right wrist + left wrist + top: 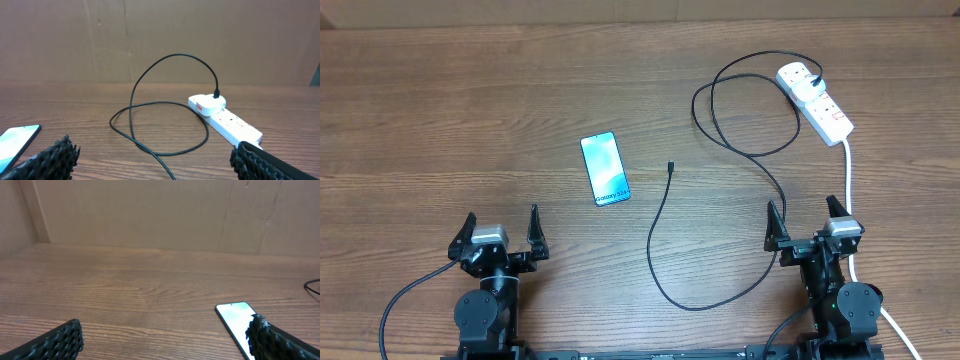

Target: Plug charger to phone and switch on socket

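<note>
The jaws of the left gripper (502,213) and the right gripper (802,204) are seen spread fully apart at the near edge of the tabletop (440,120), with nothing held or touched. One phone (605,169) is laid mid-tabletop, its long axis running near-to-far and its text end nearest. One charger (660,215) is plugged into the one socket (817,102), which is set diagonally by the far right corner, while the charger's tip is left free just right of the phone.

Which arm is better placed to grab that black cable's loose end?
Probably the right: the open right gripper sits nearer the cable tip, and the cable runs just beside it. The left gripper is closer to the phone.
</note>
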Controlling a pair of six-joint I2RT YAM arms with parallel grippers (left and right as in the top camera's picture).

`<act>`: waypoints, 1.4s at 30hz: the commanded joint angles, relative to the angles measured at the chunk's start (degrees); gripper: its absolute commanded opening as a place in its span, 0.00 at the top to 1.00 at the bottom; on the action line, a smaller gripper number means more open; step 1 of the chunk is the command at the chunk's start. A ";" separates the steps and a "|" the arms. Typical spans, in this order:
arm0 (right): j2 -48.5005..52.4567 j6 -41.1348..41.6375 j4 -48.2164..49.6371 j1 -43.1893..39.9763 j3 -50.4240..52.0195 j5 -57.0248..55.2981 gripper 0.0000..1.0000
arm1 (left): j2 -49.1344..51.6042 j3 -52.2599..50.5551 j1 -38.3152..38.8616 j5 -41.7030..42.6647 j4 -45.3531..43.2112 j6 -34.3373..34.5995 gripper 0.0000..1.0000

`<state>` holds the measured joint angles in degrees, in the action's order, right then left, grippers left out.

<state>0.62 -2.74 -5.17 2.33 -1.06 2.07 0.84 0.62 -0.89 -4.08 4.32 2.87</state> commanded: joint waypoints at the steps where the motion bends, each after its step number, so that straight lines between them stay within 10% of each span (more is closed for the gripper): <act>1: -0.39 0.37 0.35 -0.04 0.57 -0.52 0.00 | -0.52 -0.26 -0.48 0.55 -0.07 0.52 0.00; 20: -0.39 0.37 0.35 -0.04 0.57 -0.52 0.00 | -0.52 -0.26 -0.48 3.85 0.11 0.68 0.00; 30: -0.39 0.37 0.35 -0.04 0.57 -0.52 0.00 | -0.52 -0.26 -0.48 9.09 -1.18 16.44 0.01; 42: -0.39 0.37 0.35 -0.04 0.57 -0.52 0.00 | -0.52 0.59 -0.48 23.30 -11.87 17.05 0.00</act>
<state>0.64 -2.74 -5.13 2.33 -1.06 2.07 0.86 0.51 -0.89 13.85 -6.17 18.74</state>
